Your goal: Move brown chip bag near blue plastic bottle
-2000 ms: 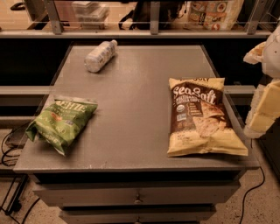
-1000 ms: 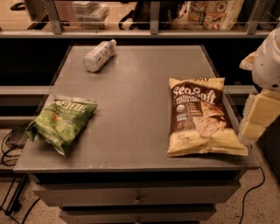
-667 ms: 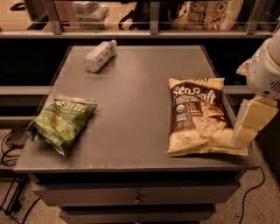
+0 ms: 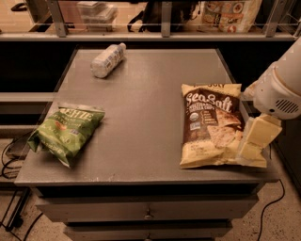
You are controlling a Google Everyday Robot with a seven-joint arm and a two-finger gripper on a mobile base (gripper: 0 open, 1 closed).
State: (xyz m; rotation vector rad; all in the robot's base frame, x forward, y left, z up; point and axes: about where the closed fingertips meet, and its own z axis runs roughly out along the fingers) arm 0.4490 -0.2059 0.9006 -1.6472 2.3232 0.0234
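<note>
The brown chip bag (image 4: 211, 124) lies flat on the right side of the grey table (image 4: 146, 108), its "Sea Salt" lettering facing up. The blue plastic bottle (image 4: 107, 60) lies on its side at the table's far left, far from the bag. My gripper (image 4: 256, 139) comes in from the right edge, its pale fingers pointing down over the bag's lower right corner.
A green chip bag (image 4: 67, 132) lies at the table's left front edge. A shelf rail with boxes and bags (image 4: 225, 14) runs behind the table. Drawers (image 4: 148, 214) sit under the tabletop. Cables lie on the floor at left and right.
My arm and gripper have moved left and down from the right edge toward the brown chip bag's lower right corner. The bags and the bottle have not moved.
</note>
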